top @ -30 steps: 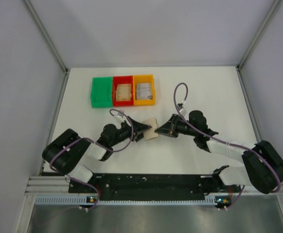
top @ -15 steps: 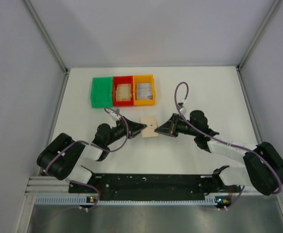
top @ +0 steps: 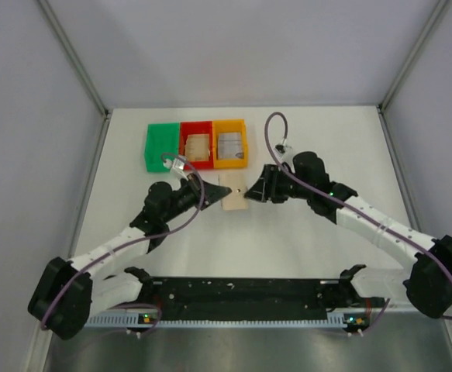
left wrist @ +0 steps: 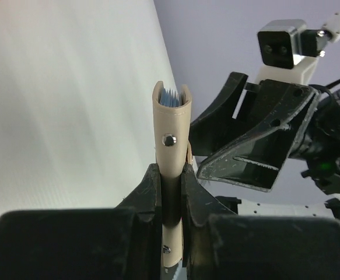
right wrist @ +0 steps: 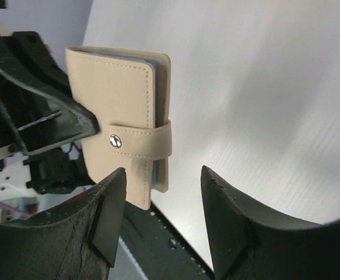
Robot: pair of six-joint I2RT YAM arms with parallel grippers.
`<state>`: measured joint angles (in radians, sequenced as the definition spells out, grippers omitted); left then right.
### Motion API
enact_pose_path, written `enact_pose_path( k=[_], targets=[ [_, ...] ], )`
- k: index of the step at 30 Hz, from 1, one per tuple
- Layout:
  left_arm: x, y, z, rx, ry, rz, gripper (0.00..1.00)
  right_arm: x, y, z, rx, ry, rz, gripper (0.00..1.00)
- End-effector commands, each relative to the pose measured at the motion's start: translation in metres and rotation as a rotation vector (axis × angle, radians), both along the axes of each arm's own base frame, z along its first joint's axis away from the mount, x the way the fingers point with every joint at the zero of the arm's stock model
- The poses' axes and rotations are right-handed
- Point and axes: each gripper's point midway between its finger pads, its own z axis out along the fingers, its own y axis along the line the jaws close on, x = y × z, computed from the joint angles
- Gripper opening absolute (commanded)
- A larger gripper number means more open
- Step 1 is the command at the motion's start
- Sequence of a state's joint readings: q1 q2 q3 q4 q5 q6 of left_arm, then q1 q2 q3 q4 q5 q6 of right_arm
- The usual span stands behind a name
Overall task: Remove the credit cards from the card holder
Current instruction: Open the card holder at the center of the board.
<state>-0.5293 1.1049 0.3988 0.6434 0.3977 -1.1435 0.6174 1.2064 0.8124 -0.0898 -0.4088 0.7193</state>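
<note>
Over the white table [top: 319,147] the left gripper [top: 223,193] pinches the shut card holder [top: 236,197], long axis across its fingers; the right gripper [top: 248,191] gapes empty, facing it.

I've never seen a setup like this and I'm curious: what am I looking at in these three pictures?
Two robot arms, left and right, are bolted to a white table. The wide picture comes from a fixed camera above them; the other two from a camera on each wrist. The left tool is clamped on a tan card holder, its strap snapped shut. The right tool is open, to the right of it. Behind stand a green bin, a red bin holding tan cards and an orange bin holding grey cards.
</note>
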Motion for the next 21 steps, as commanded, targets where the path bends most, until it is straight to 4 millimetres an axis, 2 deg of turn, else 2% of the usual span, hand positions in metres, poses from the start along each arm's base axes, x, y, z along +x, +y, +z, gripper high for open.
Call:
enact_pose_path(
  k=[1, 8, 11, 17, 21],
  targets=[
    [0.009, 0.016, -0.014, 0.237, 0.020, 0.072, 0.00, 0.006, -0.018, 0.002, -0.290, -0.162, -0.010, 0.54],
    [0.006, 0.025, -0.024, 0.372, 0.123, 0.121, 0.00, 0.016, -0.001, 0.042, -0.444, -0.420, -0.030, 0.51],
    [0.006, 0.026, -0.019, 0.382, 0.135, 0.139, 0.00, 0.016, 0.012, 0.042, -0.484, -0.463, 0.005, 0.52],
    [0.002, 0.021, -0.013, 0.361, 0.155, 0.126, 0.00, 0.000, 0.049, 0.031, -0.510, -0.485, 0.104, 0.52],
    [0.000, 0.019, -0.010, 0.348, 0.165, 0.125, 0.00, -0.004, 0.063, 0.026, -0.515, -0.493, 0.136, 0.46]
  ],
)
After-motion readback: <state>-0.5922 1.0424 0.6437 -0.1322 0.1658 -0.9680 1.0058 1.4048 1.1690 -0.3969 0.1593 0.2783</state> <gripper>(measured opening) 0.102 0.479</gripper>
